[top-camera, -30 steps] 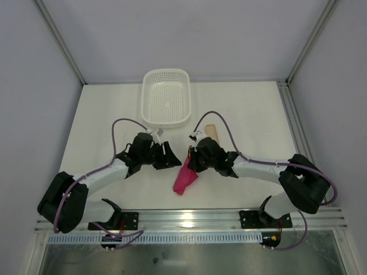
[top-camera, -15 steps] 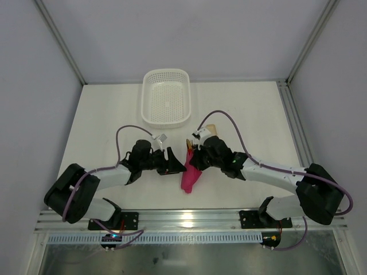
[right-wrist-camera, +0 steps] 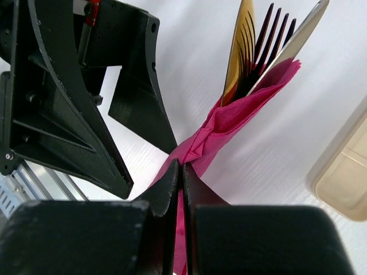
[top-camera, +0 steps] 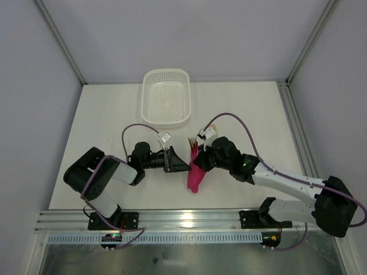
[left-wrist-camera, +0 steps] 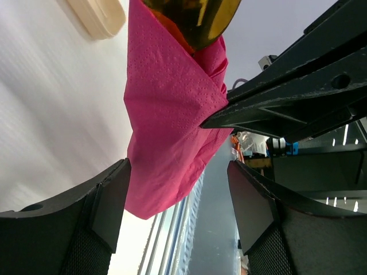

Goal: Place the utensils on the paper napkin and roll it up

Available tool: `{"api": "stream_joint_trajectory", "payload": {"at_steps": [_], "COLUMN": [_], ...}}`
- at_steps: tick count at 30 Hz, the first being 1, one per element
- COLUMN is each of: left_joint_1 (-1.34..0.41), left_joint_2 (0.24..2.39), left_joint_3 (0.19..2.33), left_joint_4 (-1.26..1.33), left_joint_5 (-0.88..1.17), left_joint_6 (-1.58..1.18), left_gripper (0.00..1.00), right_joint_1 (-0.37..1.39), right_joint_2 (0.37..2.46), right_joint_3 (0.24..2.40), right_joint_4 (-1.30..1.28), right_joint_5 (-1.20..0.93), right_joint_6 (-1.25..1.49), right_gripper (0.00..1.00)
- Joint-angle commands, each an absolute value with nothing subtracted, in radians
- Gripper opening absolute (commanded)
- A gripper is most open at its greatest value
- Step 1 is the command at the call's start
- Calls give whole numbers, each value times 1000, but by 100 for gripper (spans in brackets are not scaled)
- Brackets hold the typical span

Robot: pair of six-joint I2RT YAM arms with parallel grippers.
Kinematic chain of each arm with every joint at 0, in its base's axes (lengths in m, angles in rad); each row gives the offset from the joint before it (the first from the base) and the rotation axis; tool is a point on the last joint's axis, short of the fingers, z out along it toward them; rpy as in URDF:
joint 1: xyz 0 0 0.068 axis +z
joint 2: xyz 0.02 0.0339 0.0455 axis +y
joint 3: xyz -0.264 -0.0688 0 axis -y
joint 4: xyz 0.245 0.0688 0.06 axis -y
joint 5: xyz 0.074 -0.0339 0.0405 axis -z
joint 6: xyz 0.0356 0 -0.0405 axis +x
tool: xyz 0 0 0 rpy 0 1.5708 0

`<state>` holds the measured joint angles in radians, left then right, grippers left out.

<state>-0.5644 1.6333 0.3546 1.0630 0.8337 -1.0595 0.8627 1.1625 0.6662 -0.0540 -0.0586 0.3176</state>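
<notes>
Mid-frame, your right gripper (top-camera: 198, 165) pinches the paper napkin (top-camera: 194, 180) wrapped round the utensils (top-camera: 193, 145); your left gripper (top-camera: 182, 165) waits beside, fingers apart.

We find the napkin (top-camera: 195, 179) between left gripper (top-camera: 180, 164) and right gripper (top-camera: 200, 163), utensils (right-wrist-camera: 248, 54) inside it, basket (top-camera: 166, 103) beyond both.

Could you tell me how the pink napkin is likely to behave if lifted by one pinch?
Probably floppy: the paper napkin creases and bunches where the right pincer pinches it. It looks thin, so a hard pull may tear it. The utensils poke from its open end and could slide out if tipped.
</notes>
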Motion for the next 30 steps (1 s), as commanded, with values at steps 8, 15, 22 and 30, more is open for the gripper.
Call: {"api": "stream_joint_trajectory", "payload": {"at_steps": [8,15,22,30], "left_joint_1": [-563,-569,-592,-600], "left_joint_2": [1545,1477,1393,1347], "left_joint_3": [439,445,462,476], "left_joint_4": [1088,969,902,987], "left_joint_5": [914,913,905,943], "left_joint_6": [-1006,-954,-940,-1018], "left_gripper": [78,79,80,79], "right_joint_1": [867,867,868,868], "right_joint_2": [1043,970,921,871], "right_joint_3": [755,779,816,813], "right_joint_4": [-78,-89,-110,-72], "right_joint_5": [-106,-143,-186,-261], "right_joint_6": [278,284,287,296], "right_gripper": [4,4,4,4]}}
